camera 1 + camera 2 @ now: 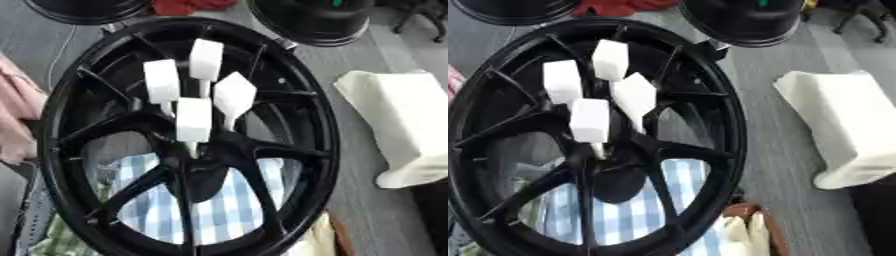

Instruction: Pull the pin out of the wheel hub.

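Around the centre of the black wheel hub (188,135) four white block-headed pins (193,121) stand with thin stems down in its holes, heads raised toward the camera; neither hand's fingers show.

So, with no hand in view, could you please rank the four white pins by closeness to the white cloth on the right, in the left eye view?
1. Right pin, on the side of the hub facing the cloth.
2. Front pin and far pin: too close to call.
3. Left pin, on the opposite side.
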`<state>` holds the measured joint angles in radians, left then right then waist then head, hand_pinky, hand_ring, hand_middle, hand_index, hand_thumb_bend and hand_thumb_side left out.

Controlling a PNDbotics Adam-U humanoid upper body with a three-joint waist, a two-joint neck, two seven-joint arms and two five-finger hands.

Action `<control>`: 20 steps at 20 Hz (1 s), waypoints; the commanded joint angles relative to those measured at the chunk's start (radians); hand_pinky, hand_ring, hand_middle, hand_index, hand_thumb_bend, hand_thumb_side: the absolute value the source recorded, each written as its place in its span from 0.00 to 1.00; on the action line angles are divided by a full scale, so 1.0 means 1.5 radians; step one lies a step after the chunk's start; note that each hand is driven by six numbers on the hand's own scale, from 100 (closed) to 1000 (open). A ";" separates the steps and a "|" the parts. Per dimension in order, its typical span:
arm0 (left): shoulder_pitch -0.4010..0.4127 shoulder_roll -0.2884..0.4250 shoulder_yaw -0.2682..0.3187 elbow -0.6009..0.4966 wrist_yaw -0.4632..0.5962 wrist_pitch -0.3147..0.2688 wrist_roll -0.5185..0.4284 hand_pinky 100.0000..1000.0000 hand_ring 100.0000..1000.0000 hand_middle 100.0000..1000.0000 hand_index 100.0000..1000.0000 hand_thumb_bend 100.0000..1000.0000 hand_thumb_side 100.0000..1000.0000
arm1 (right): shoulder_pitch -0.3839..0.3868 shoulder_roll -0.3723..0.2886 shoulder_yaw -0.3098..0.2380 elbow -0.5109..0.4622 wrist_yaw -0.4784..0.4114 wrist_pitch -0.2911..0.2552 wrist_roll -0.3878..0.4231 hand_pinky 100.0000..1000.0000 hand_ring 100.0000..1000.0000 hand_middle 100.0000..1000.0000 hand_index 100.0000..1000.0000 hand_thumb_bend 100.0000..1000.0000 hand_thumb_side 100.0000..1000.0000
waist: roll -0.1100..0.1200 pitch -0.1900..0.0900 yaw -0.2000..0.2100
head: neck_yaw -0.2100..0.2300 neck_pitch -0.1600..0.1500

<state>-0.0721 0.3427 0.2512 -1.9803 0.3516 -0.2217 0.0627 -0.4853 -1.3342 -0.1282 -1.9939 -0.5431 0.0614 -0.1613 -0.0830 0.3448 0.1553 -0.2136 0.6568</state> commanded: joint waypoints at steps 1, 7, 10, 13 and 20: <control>-0.005 0.013 0.004 -0.013 0.002 -0.003 -0.002 0.86 0.60 0.64 0.74 0.00 0.69 | -0.018 -0.027 0.018 -0.004 0.036 0.004 0.038 0.80 0.78 0.71 0.71 0.00 0.23 | 0.001 -0.016 0.003 | -0.009 -0.009; -0.007 0.015 0.003 -0.013 0.004 -0.003 -0.004 0.86 0.60 0.64 0.74 0.00 0.69 | -0.036 -0.020 0.060 -0.004 0.107 0.003 0.112 0.80 0.79 0.73 0.73 0.00 0.24 | -0.002 -0.019 0.011 | -0.014 -0.017; -0.009 0.016 0.001 -0.013 0.006 -0.002 -0.006 0.86 0.61 0.64 0.74 0.00 0.69 | -0.050 -0.012 0.081 -0.004 0.137 -0.001 0.144 0.80 0.80 0.73 0.73 0.00 0.25 | -0.003 -0.020 0.015 | -0.020 -0.019; -0.011 0.017 -0.001 -0.013 0.008 -0.002 -0.007 0.86 0.61 0.64 0.74 0.00 0.68 | -0.071 0.002 0.106 -0.004 0.155 0.002 0.168 0.80 0.80 0.73 0.73 0.00 0.27 | -0.002 -0.021 0.020 | -0.030 -0.020; -0.014 0.019 -0.002 -0.013 0.013 -0.003 -0.009 0.86 0.61 0.64 0.74 0.00 0.68 | -0.119 0.040 0.166 -0.004 0.191 0.018 0.219 0.80 0.80 0.74 0.74 0.00 0.29 | -0.001 -0.024 0.029 | -0.043 -0.017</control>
<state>-0.0857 0.3440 0.2465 -1.9803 0.3689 -0.2230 0.0524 -0.6491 -1.2601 0.1181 -1.9939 -0.2735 0.0859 0.1530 -0.0895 0.3325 0.1994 -0.2712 0.6387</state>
